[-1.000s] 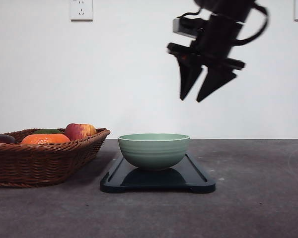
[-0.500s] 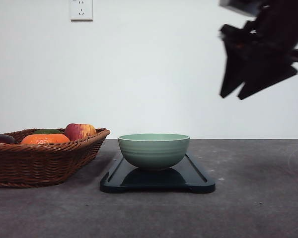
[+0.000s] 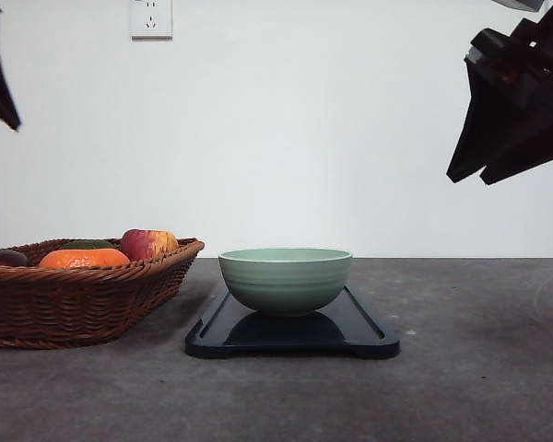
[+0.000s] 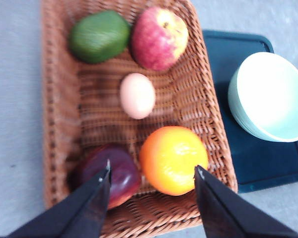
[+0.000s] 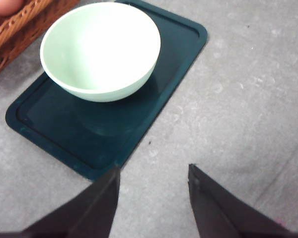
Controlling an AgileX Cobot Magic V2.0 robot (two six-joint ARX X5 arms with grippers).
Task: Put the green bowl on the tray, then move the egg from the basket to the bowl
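I read the green bowl [image 3: 286, 279] seated upright on the tray [image 3: 359, 331], empty. The egg [image 4: 137, 95] lies mid-basket [image 4: 59, 124] among apple [image 4: 160, 37], avocado [image 4: 99, 35], tangerine [image 4: 173, 159] and a dark plum [image 4: 114, 173]. Left gripper [image 4: 152, 176] hangs above the basket, fingers wide, empty. Right gripper [image 5: 154, 181] is raised over the desk [image 5: 238, 99], fingers wide.

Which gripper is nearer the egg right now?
Left. The left gripper hangs open above the basket, with the egg lying just ahead of its fingertips. The right gripper is open over bare table beyond the tray.
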